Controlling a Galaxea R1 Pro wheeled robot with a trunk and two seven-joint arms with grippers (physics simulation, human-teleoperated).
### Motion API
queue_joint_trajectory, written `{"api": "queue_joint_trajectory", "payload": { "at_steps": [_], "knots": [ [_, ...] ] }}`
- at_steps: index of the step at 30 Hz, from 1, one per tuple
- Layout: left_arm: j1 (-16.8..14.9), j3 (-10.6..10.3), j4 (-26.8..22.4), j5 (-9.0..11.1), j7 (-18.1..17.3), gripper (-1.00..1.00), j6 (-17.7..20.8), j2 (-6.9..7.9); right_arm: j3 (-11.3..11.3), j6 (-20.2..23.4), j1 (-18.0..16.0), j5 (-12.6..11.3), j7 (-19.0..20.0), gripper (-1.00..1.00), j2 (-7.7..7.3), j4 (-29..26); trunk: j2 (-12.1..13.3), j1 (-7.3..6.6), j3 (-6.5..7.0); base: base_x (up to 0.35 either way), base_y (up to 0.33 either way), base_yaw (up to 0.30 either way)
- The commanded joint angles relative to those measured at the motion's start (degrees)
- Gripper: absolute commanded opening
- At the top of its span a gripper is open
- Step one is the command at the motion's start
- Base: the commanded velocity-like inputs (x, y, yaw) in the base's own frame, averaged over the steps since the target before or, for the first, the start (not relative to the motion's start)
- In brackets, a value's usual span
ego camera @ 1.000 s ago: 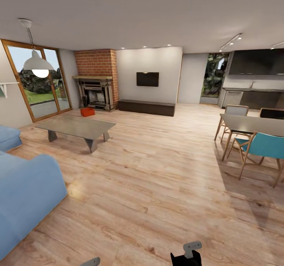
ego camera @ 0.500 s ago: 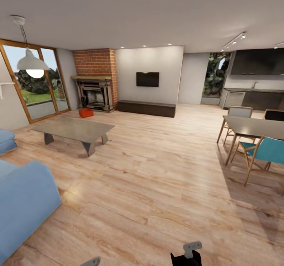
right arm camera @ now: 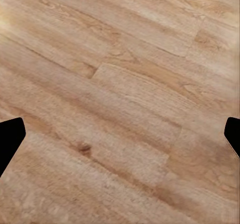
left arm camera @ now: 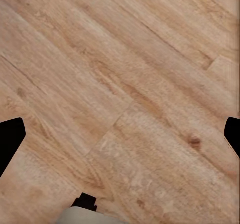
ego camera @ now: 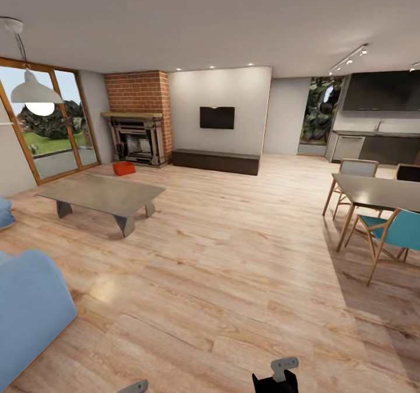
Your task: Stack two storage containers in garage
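Storage containers are what this errand is about, and neither gripper has one: at the left gripper [left arm camera: 120, 139] the dark fingertips [left arm camera: 10, 139] sit wide apart at the edges of its wrist view with bare planks between them, and the right gripper [right arm camera: 120, 136] hangs just as slack and empty over the same wood.

Over the last second the whole room has slid across the head view: the blue sofa [ego camera: 29, 311] has slipped further off to one side, and the fireplace has drifted the same way. That is the camera moving with the robot, not the furniture, so I take it as a roll forward with a turn, an approach barely begun.

One orange-red open-topped bin [ego camera: 123, 168] sits on the floor just in front of the brick-sided stone fireplace [ego camera: 139, 139], well beyond the low grey slab coffee table [ego camera: 102, 196]. It may be two bins close together; it is too small to tell.

The light wood-plank flooring [ego camera: 233, 265] is matte and knotted, with long staggered boards. A long dark low cabinet [ego camera: 216, 161] runs under the black wall screen [ego camera: 217, 117]. The wood-framed glass doors [ego camera: 49, 130] catch daylight behind a white dome pendant lamp [ego camera: 35, 93].
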Motion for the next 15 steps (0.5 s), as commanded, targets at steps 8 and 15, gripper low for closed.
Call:
{"api": "queue_joint_trajectory", "payload": {
  "at_steps": [8, 15],
  "knots": [
    [0.0, 0.1, -0.1, 0.5, 0.1, 1.00, 0.2, -0.01, -0.2, -0.2, 0.0, 0.5, 0.3, 1.00, 0.03, 0.0, -0.1, 0.06, -0.06, 0.324, -0.125, 0.000],
    [0.0, 0.1, -0.1, 0.5, 0.1, 1.00, 0.2, 0.00, -0.2, -0.2, 0.0, 0.5, 0.2, 1.00, 0.03, 0.0, -0.1, 0.06, -0.06, 0.324, -0.126, 0.000]
  ]
}}
